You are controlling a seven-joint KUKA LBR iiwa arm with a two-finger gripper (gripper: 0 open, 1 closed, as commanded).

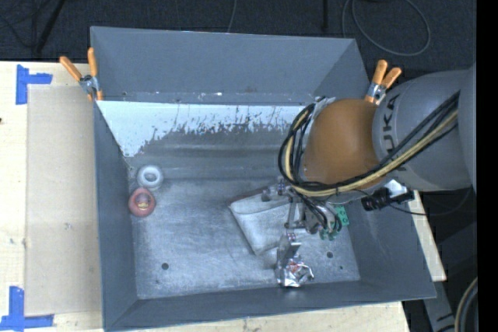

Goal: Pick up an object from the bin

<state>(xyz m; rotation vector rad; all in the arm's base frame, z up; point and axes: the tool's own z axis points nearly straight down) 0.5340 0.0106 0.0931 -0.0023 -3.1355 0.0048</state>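
Observation:
My gripper (290,249) hangs low over the bin's front right part, pointing down under the brown cover. Directly below its tip lies a small crumpled silvery thing (295,274), close to the front wall; whether the gripper touches it I cannot tell. A pale grey cloth (253,218) lies spread on the floor just to the gripper's left, with its right edge hidden under the gripper. A small green piece (339,218) shows to the gripper's right, partly hidden by cables.
At the bin's left side sit a white ring-shaped roll (149,176) and, just in front of it, a round pink-red thing (142,203). The arm and its cables cover the bin's right rear corner.

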